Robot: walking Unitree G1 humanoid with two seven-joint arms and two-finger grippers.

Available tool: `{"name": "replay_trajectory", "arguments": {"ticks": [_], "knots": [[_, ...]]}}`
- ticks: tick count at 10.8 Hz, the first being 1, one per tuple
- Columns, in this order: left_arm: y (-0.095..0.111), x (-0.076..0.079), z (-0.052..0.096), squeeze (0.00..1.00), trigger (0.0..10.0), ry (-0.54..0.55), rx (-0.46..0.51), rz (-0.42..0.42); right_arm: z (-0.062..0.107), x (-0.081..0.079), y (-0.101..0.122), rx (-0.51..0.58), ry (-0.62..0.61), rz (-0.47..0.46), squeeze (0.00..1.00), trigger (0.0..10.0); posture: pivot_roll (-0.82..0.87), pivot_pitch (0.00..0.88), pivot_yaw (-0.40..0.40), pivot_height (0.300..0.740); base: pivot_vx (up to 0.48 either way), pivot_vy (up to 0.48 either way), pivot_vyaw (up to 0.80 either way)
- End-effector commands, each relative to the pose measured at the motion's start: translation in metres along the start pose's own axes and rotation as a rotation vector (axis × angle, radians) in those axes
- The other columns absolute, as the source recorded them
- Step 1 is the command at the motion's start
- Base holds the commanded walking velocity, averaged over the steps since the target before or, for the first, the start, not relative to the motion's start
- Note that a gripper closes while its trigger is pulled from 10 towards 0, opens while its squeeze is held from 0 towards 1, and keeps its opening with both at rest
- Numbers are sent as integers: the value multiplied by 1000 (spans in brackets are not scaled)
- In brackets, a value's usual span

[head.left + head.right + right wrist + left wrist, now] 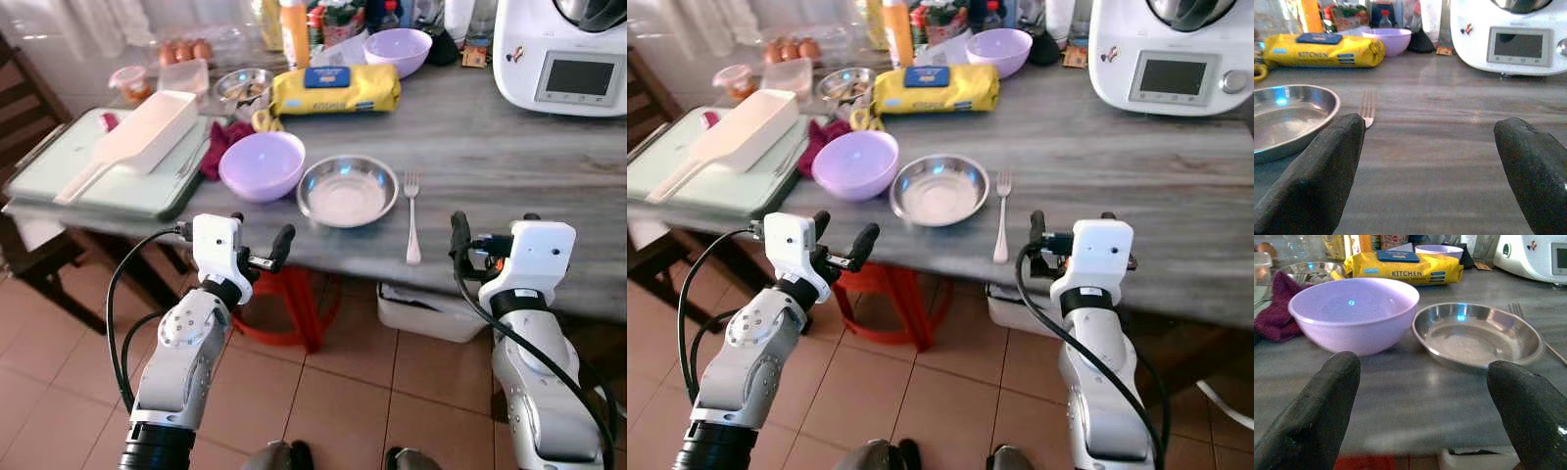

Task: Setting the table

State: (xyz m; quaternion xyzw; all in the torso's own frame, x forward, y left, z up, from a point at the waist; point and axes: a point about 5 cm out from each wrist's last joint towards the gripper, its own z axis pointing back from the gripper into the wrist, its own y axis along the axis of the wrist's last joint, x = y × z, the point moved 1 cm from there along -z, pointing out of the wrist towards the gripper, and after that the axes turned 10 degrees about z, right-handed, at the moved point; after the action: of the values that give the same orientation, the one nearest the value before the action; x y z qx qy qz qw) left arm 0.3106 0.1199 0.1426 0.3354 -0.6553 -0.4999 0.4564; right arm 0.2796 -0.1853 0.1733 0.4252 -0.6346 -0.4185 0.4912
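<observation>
Both arms raised just short of the grey wood-grain counter (490,157) front edge. Left gripper (261,247) jaws spread wide, holding nothing, aimed at the gap between bowl and dish. Right gripper (1068,227) jaws also wide apart, empty, facing bare counter just right of the fork.

Near the front edge, left to right: pale purple round plastic bowl (262,164), shallow round steel dish (348,190) just beside it, silver metal fork (411,217) just right of the dish, handle toward the edge, tines pointing away. Place setting looks partly laid.

Left end of the counter: pale green tray (59,176) carrying a white plastic scoop (147,137); dark red cloth (223,142) beside the tray.

Further back: yellow packet marked KITCHEN (335,88), small steel bowl (243,86), second purple bowl (397,49), white kitchen machine with screen (563,54) at the far right corner.

Judgement: next piece likely goes right of the fork or the bowl onto the dish. Approach low and level, close on the bowl rim not its wall, avoid nudging the dish or knocking the fork off the edge.
</observation>
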Motion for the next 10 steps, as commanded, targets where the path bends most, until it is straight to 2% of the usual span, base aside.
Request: {"name": "replay_trajectory", "arguments": {"ticks": [1, 4, 6, 9, 10], "knots": [[1, -4, 1, 0, 10000, 21, -2, -13, 0, -2, 1, 8, 10, -20, 0, 10000, -114, 119, 142, 740, -304, 0, 0], [0, -4, 1, 0, 10000, 17, -3, -13, 3, -10, -3, -18, 58, -58, 0, 10000, -112, 119, 142, 740, -301, 0, 0], [0, -4, 1, 0, 10000, 14, -4, -14, 2, -9, -3, -5, 31, -24, 0, 10000, -111, 120, 144, 740, -302, 0, 0], [0, -3, 1, 0, 10000, 8, -9, -18, 2, -9, -7, -46, 36, -70, 0, 10000, -108, 120, 147, 740, -305, 0, 0], [0, -3, 1, 0, 10000, 7, -9, -19, 2, -10, -7, -46, 45, -57, 0, 10000, -107, 120, 147, 740, -300, 0, 0]]}}
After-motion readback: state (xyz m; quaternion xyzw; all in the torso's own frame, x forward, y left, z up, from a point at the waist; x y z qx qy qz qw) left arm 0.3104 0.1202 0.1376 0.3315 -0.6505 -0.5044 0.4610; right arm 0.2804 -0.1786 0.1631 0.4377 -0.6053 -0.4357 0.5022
